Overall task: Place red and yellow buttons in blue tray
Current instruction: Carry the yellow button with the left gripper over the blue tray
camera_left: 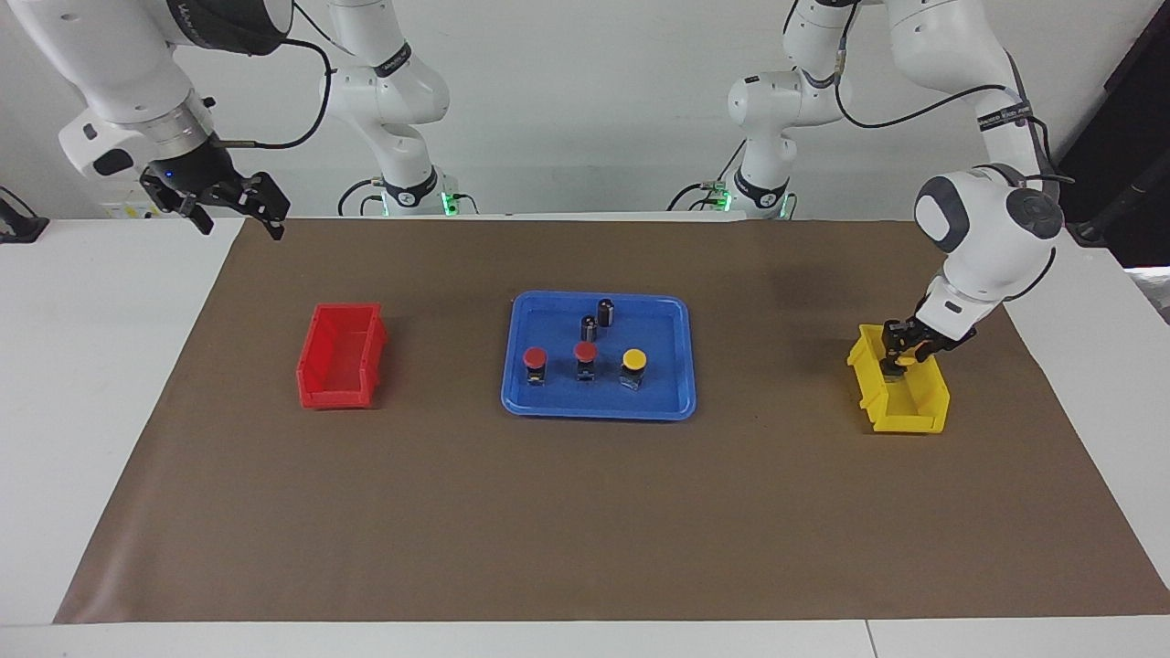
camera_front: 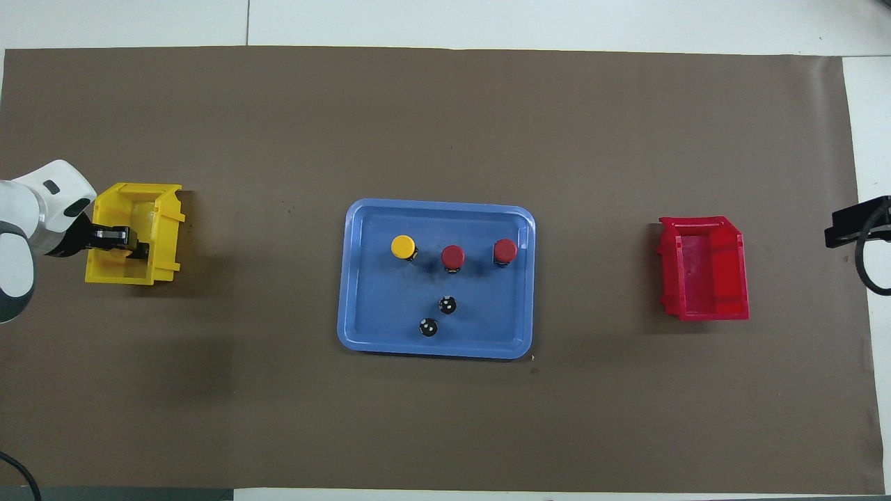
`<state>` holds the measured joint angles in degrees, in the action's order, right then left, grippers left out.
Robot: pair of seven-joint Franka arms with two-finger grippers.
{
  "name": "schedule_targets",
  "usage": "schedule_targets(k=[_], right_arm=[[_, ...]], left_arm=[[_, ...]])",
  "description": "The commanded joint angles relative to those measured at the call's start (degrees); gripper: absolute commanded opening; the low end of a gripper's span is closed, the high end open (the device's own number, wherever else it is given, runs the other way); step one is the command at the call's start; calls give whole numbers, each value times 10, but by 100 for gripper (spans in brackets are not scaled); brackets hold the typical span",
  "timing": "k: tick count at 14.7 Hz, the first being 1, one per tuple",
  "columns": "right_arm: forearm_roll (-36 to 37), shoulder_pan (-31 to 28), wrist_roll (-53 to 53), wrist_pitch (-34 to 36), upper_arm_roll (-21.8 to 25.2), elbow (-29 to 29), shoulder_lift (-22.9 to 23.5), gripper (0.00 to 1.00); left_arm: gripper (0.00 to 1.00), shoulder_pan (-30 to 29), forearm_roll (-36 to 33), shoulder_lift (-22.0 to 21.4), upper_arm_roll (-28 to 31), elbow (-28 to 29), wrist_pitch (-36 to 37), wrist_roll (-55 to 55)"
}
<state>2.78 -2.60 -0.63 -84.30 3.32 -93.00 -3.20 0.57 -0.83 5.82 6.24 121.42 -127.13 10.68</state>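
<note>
The blue tray [camera_left: 599, 407] [camera_front: 435, 348] lies mid-table. In it stand two red buttons [camera_left: 535, 358] [camera_left: 585, 353], also seen from overhead [camera_front: 505, 249] [camera_front: 452, 256], and one yellow button [camera_left: 633, 360] [camera_front: 403, 246]. My left gripper [camera_left: 900, 358] [camera_front: 120, 242] is down inside the yellow bin [camera_left: 905, 416] [camera_front: 132, 202] at the left arm's end. A yellow-orange cap [camera_left: 906, 360] shows at its tips; the rest of that button is hidden. My right gripper [camera_left: 238, 224] [camera_front: 856, 223] waits open and empty, raised over the table edge at the right arm's end.
Two dark capless cylinders [camera_left: 606, 312] [camera_left: 589, 326] stand in the tray, nearer to the robots than the buttons. A small red bin [camera_left: 340, 356] [camera_front: 703, 278] sits toward the right arm's end. A brown mat [camera_left: 585, 512] covers the table.
</note>
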Motion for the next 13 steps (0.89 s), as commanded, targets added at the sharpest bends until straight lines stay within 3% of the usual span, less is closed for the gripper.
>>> schedule_targets(k=[1, 4, 6, 7, 9, 13], right_arm=[[-4, -1, -8, -3, -2, -15, -14, 100], [-4, -1, -8, -3, -2, -16, -14, 100], [-4, -1, -8, -3, -2, -16, -14, 100], [-4, -1, -8, -4, -2, -16, -14, 100], [-4, -1, -9, -3, -2, -16, -14, 100], [-4, -1, -9, -3, -2, -16, -14, 100]], left_arm=[[2, 3, 7, -11, -3, -12, 36, -9], [1, 19, 9, 2, -3, -169, 201, -14], [2, 50, 9, 7, -3, -249, 270, -52], [2, 78, 10, 7, -4, -254, 272, -107], [2, 171, 12, -1, -4, -213, 224, -237], [2, 280, 62, 18, -4, -166, 131, -362]])
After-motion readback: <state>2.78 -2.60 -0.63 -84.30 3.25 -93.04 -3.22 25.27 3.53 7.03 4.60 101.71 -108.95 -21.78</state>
